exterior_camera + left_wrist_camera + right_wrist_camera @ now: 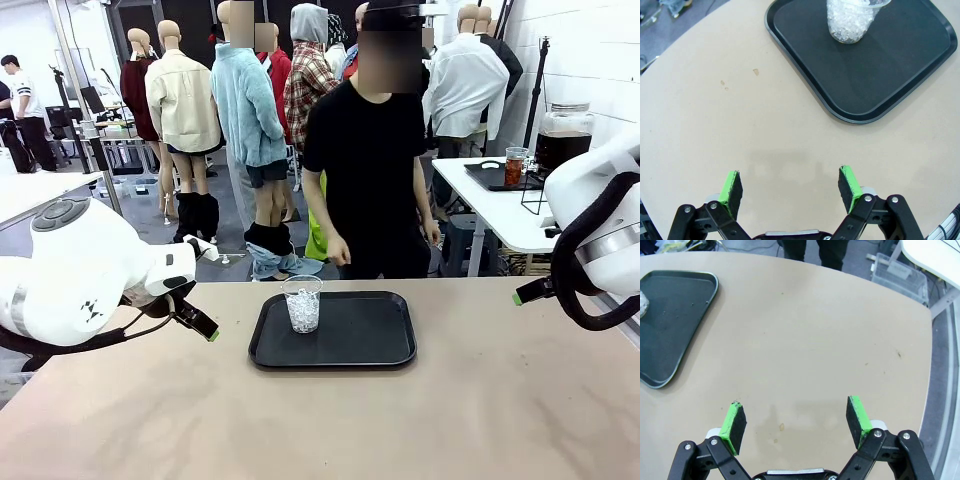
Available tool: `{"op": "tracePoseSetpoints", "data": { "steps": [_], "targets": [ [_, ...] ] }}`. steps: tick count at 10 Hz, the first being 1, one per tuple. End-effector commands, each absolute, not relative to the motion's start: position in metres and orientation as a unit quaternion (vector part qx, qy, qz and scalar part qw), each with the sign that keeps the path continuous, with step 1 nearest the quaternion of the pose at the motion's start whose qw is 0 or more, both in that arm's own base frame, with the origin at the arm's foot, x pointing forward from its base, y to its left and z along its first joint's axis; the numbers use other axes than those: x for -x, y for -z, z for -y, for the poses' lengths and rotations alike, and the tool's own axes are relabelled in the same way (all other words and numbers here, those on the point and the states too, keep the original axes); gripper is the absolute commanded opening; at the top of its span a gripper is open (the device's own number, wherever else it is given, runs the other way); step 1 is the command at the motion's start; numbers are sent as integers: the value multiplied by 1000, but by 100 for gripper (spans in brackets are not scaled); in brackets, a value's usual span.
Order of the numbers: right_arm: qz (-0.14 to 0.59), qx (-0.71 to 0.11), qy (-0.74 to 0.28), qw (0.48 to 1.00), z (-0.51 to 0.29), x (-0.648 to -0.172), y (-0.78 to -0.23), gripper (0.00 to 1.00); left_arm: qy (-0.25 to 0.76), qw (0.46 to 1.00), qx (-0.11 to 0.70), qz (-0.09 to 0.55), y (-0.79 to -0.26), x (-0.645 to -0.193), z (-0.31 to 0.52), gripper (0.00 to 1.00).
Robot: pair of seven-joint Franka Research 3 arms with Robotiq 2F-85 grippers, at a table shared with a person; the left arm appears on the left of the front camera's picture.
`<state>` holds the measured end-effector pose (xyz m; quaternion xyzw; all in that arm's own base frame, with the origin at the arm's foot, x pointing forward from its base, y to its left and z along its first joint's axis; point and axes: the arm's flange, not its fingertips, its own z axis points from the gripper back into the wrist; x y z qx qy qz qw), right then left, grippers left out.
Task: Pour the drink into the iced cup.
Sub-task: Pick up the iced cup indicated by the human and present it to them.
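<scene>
The iced cup (302, 303), a clear plastic cup full of ice, stands upright on the left part of a black tray (360, 345) at the table's middle. In the left wrist view the cup (850, 20) and tray (880, 75) lie ahead of my left gripper (792, 187), which hangs open and empty over bare table. My left gripper (205, 328) is left of the tray. The right gripper (796, 426) is open and empty too, at the table's right (520, 296). The drink (560, 150) sits dark in a glass dispenser jar on a far white table.
A person (370, 170) in a black shirt stands at the far edge behind the tray, hands down. A small cup of reddish liquid (515, 168) rests on another black tray beside the jar. The right wrist view shows the tray (670, 315) to its left.
</scene>
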<state>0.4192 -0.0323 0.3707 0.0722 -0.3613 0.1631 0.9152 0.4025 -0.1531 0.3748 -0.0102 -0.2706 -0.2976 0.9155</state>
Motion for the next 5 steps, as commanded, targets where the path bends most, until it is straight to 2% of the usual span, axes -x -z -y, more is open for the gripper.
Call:
{"op": "tracePoseSetpoints", "data": {
  "steps": [1,5],
  "targets": [
    [368,-74,-162,913,34,-417,-368,100,296,916,11,271,-375,-403,151,100],
    [368,-74,-162,913,34,-417,-368,100,296,916,11,271,-375,-403,151,100]
  ]
}}
